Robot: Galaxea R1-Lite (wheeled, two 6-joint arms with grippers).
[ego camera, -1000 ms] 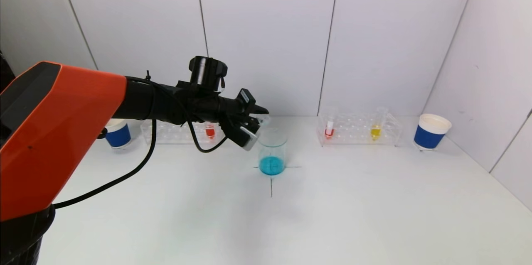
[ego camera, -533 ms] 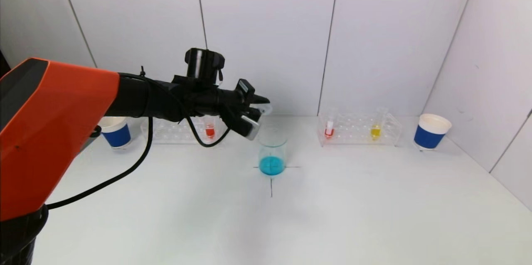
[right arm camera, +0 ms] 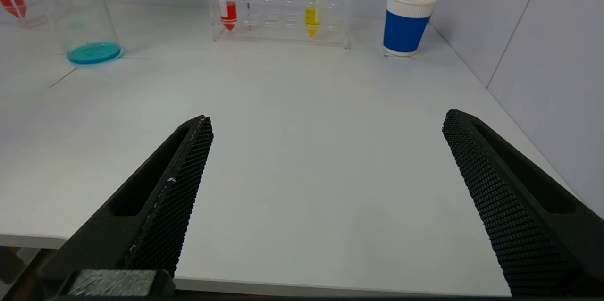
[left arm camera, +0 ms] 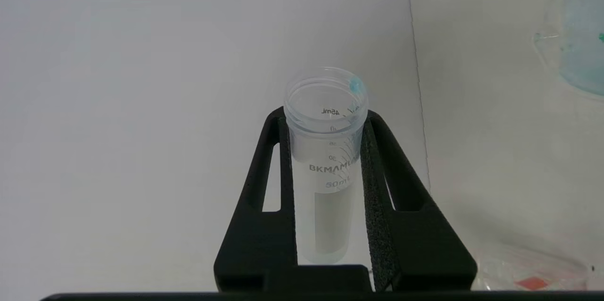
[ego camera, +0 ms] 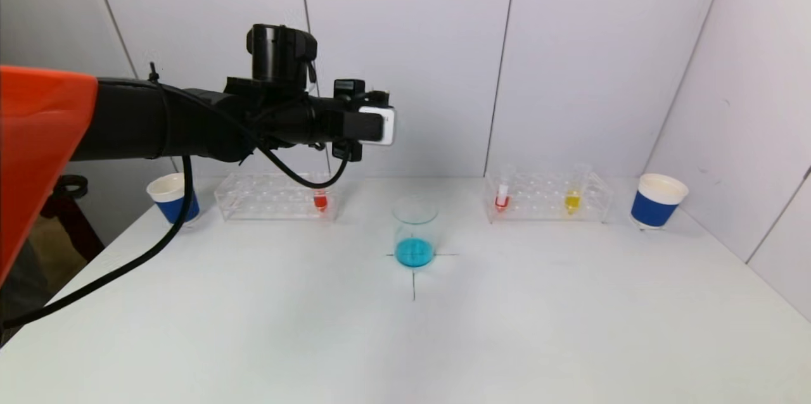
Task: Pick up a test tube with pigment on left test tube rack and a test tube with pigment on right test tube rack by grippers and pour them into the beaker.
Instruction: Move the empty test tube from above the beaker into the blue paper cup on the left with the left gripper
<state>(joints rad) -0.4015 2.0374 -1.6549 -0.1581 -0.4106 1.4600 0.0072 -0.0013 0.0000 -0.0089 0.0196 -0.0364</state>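
My left gripper (ego camera: 379,124) hangs high over the table, up and to the left of the beaker (ego camera: 415,233), which holds blue liquid. In the left wrist view that gripper (left arm camera: 325,116) is shut on a clear test tube (left arm camera: 325,159) that looks empty, with a blue drop at its rim. The left rack (ego camera: 266,196) holds a red tube (ego camera: 320,200). A red tube (ego camera: 502,197) and a yellow tube (ego camera: 573,199) stand in the right rack (ego camera: 548,200). My right gripper (right arm camera: 328,117) is open over the table's near edge, with nothing between its fingers.
A blue paper cup (ego camera: 172,199) stands left of the left rack. Another blue cup (ego camera: 657,200) stands right of the right rack, close to the side wall. A black cross is drawn on the table under the beaker.
My left gripper has risen and drawn back to the left from the beaker's mouth, rolling level, still shut on the tube. The right arm has not moved.
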